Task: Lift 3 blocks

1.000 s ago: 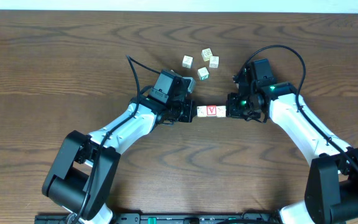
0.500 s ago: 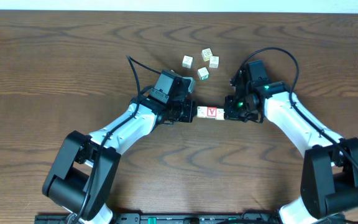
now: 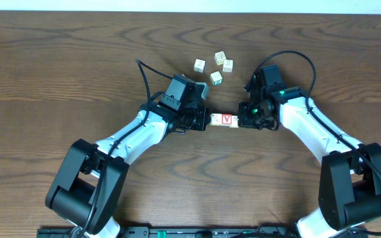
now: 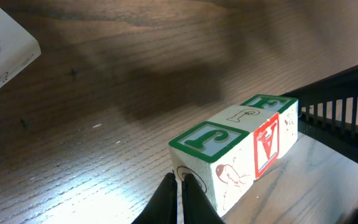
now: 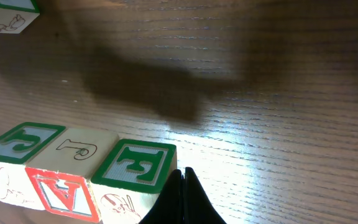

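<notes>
Dark wooden table (image 3: 58, 59), five spare cubes (image 3: 227, 65)

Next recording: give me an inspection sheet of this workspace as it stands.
Surface: dark brown wooden table.
Job's things: three small wooden alphabet cubes in one touching row, the red-faced one in the middle.
Clutter: five loose pale wooden cubes beyond the row.
End effectors: left end effector and right end effector both shut, each butted against one end of the row.
Cables: left black cable and right black cable loop above the arms.
Surroundings: pale strip along the far table edge.
</notes>
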Motion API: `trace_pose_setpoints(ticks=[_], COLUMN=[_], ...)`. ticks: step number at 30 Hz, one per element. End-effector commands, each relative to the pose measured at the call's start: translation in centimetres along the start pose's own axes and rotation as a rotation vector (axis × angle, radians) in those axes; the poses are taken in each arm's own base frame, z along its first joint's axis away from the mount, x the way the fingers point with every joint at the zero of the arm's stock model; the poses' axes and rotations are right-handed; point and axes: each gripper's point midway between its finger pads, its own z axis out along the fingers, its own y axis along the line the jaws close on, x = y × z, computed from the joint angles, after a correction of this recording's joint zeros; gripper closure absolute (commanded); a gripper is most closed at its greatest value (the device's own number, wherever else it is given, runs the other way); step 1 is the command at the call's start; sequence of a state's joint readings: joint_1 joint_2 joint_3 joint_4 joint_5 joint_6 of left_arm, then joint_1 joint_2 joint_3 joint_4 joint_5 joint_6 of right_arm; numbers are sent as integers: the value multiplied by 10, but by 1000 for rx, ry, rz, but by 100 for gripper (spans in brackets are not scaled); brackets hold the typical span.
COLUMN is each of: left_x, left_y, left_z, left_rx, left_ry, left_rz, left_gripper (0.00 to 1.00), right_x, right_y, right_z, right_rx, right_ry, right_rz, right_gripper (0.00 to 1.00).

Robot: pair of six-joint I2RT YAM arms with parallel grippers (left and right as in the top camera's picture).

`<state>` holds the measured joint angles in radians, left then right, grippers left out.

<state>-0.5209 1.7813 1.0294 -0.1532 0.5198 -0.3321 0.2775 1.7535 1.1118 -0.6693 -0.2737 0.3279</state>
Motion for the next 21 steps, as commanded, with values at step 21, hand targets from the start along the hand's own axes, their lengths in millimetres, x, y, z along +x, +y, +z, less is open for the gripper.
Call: trace_pose_setpoints(ticks=[21], left_x=[29], left_y=[-33], left_z=[27], left_rx=[130], left_ry=[120], left_rz=[57], left_gripper=[93], right_x=[7], right_y=[62], right_z=[-6], right_rx=[-225], right_ry=[42], right_rz=[-90], right_gripper=[99])
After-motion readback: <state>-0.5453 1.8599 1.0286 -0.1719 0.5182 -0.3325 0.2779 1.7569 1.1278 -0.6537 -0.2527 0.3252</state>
